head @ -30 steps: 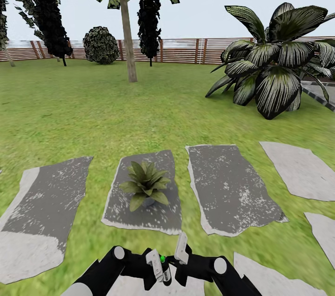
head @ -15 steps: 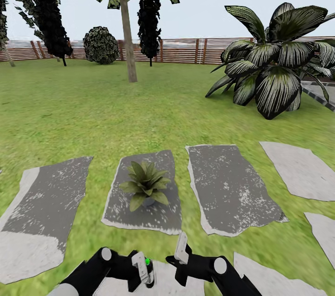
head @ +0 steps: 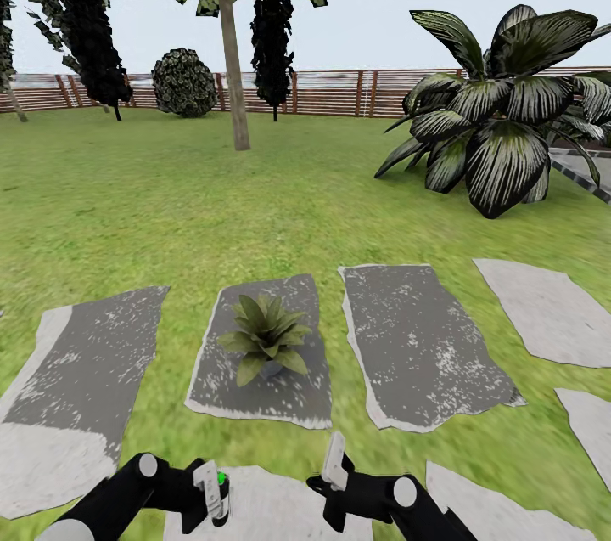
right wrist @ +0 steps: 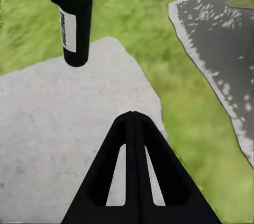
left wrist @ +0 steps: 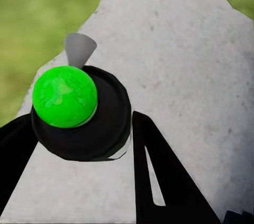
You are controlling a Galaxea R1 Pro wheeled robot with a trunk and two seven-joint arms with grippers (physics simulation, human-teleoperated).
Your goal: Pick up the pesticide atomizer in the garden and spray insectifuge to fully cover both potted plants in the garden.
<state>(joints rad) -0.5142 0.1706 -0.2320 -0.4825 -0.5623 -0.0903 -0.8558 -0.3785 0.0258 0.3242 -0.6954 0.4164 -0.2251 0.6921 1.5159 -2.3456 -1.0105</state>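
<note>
my left tool [head: 214, 497] grips the small black pesticide atomizer with a green top [right wrist: 75, 15] over a pale grey stepping slab [head: 271, 511]; right tool [right wrist: 132, 123] clenched, empty; i'd aim the nozzle at the low olive-green potted plant [head: 266, 335] ahead, keeping the bottle upright

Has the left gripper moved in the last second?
Yes. The left gripper, holding the atomizer, has moved leftward and slightly downward in the head view, away from the potted plant.

Green lawn [head: 153, 210] carries grey slabs [head: 420, 346]; one bears a potted plant [head: 267, 337].
</note>
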